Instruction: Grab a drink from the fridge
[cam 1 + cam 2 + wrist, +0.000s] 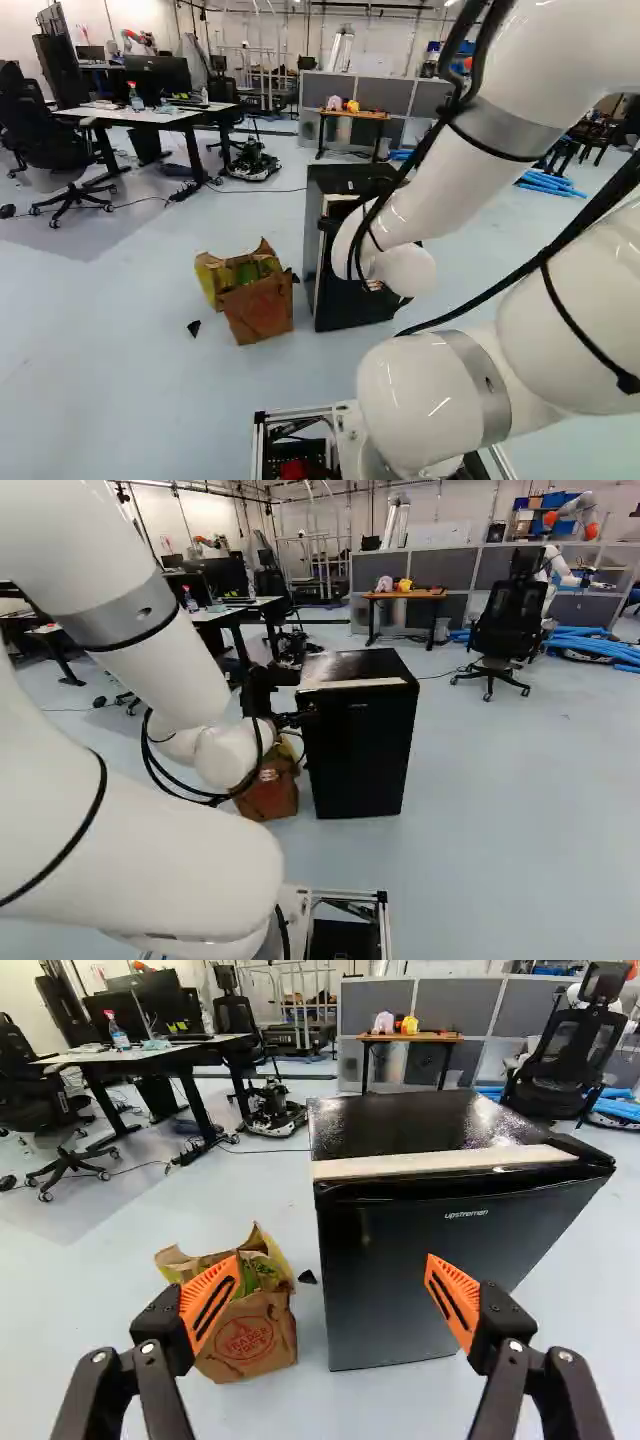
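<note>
The black fridge (385, 1270), its door closed, stands upright on the floor ahead of the gripper (292, 718). Beside it, ahead of one finger, sits an open paper bag (250, 1338). The gripper (333, 1263) is spread wide, its orange pads (212, 1298) well apart.

Floor (520, 770) pale blue-grey, smooth, brightly lit; white wall (465, 502) behind the grey panelled partition (438, 570). In front of the partition: small wooden-topped side table (422, 596); before its right part, right base view, black office chair (505, 620) and blue tubes (590, 645). Left of the partition: white-topped desk (160, 1053) carrying monitors (172, 72).
</note>
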You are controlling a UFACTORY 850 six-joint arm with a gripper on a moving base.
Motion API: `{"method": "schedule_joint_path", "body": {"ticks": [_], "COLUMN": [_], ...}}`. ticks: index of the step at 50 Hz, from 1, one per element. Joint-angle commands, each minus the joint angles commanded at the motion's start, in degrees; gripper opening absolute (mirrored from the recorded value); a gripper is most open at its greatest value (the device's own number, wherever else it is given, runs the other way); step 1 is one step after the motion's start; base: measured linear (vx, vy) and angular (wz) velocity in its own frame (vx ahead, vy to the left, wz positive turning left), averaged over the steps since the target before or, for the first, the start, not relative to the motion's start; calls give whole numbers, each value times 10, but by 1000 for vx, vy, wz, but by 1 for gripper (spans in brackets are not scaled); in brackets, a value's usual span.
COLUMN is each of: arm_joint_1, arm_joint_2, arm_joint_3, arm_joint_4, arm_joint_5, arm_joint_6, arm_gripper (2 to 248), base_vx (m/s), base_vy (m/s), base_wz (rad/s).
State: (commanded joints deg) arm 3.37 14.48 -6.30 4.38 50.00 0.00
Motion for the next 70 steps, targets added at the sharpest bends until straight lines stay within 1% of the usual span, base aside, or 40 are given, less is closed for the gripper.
{"method": "schedule_joint_path", "body": {"ticks": [25, 44, 55, 70], "arm_joint_1": [31, 59, 77, 105], "arm_joint_2": [-21, -35, -49, -73], "arm_joint_3": [-18, -30, -44, -65], "arm_joint_4": [41, 78, 106, 161], "arm_joint_5": [0, 0, 0, 0], "arm_joint_6": [0, 0, 0, 0], "arm_gripper": [247, 247, 247, 247], "base_vx": [0, 0, 0, 0], "base_vy": [0, 0, 0, 0], "base_wz": [0, 0, 0, 0]}}
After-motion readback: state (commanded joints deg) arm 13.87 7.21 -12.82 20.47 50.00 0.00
